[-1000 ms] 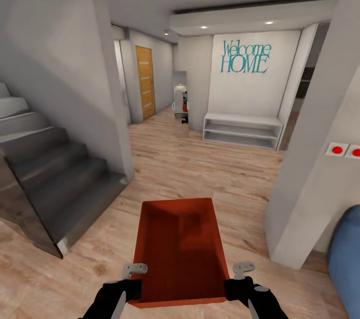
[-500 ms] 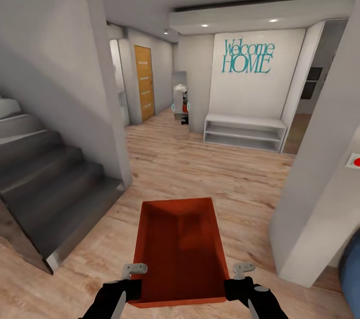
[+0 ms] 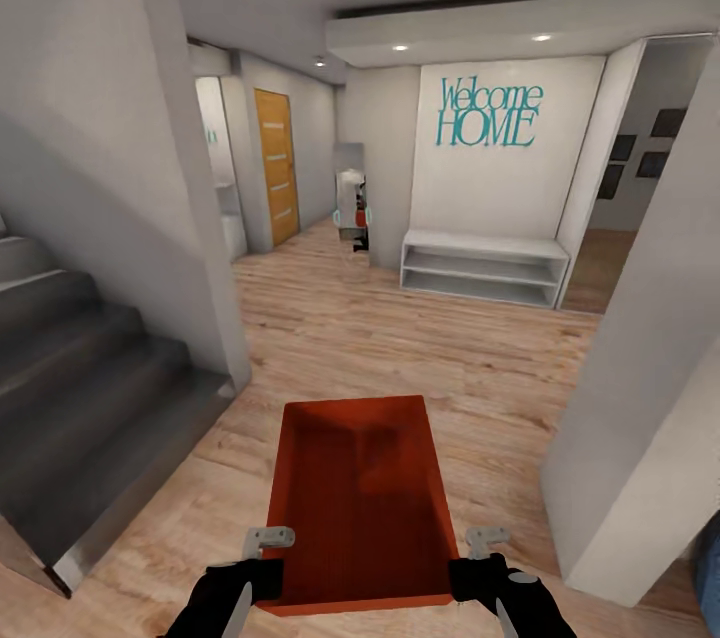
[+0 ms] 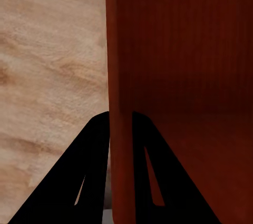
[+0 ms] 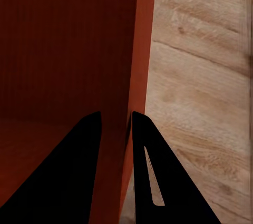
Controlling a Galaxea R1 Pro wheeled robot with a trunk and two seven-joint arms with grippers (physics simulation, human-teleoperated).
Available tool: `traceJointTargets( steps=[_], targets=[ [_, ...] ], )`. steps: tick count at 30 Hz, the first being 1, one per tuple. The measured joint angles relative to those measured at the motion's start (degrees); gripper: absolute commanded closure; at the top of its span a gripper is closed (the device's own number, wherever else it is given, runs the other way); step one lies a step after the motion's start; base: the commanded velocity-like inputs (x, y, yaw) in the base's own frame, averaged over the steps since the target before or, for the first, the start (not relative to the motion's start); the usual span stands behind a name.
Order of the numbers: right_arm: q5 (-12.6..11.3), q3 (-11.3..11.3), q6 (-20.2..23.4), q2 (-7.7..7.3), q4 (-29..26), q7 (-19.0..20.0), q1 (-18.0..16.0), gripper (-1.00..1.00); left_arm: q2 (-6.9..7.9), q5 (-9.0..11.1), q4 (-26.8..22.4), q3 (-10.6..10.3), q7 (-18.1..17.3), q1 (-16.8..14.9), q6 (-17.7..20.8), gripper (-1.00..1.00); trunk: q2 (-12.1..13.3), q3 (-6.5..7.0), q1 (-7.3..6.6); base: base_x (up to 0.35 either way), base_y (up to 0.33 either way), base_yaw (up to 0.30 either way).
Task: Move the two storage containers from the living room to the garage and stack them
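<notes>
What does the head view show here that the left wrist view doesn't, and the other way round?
Head view: both grippers, left and right, at the storage container, plus the staircase, white bench, orange door and "Welcome HOME" lettering.
Left wrist view: its fingers straddling the container's thin wall, one inside, one outside.
Both: the red-orange container over wood-plank floor.

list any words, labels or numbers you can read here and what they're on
"Welcome HOME": teal cut-out lettering on the white wall panel above the low white bench shelf.
No text can be read on the red-orange storage container, the orange door or the dark wall frames.
</notes>
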Motion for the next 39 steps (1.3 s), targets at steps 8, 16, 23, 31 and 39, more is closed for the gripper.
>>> traceJointTargets(
  steps=[8, 16, 23, 31, 39],
  targets=[
    [0.0, 0.0, 0.0, 0.03, 0.0, 0.0, 0.0, 1.0, 0.01, 0.0, 0.0, 0.0, 0.0, 0.0, 0.0, 1.0, 0.0, 0.0, 0.0, 0.323, 0.0, -0.025],
    [0.1, 0.0, 0.0, 0.06, 0.0, 0.0, 0.0, 1.0, 0.05, 0.0, 0.0, 0.0, 0.0, 0.0, 0.0, 1.0, 0.0, 0.0, 0.0, 0.322, 0.0, 0.0],
    [0.0, 0.0, 0.0, 0.04, 0.0, 0.0, 0.0, 1.0, 0.03, 0.0, 0.0, 0.0, 0.0, 0.0, 0.0, 1.0, 0.0, 0.0, 0.0, 0.323, 0.0, 0.0],
    [0.1, 0.0, 0.0, 0.03, -0.2, 0.0, 0.0, 1.0, 0.02, 0.1, 0.0, 0.0, -0.1, 0.0, -0.2, 1.0, 0.0, 0.0, 0.0, 0.323, 0.0, 0.0],
    [0.3, -0.1, 0.0, 0.07, -0.4, 0.0, 0.0, 1.0, 0.06, 0.2, 0.0, 0.0, -0.1, 0.0, -0.4, 1.0, 0.0, 0.0, 0.0, 0.323, 0.0, 0.0]
  ],
)
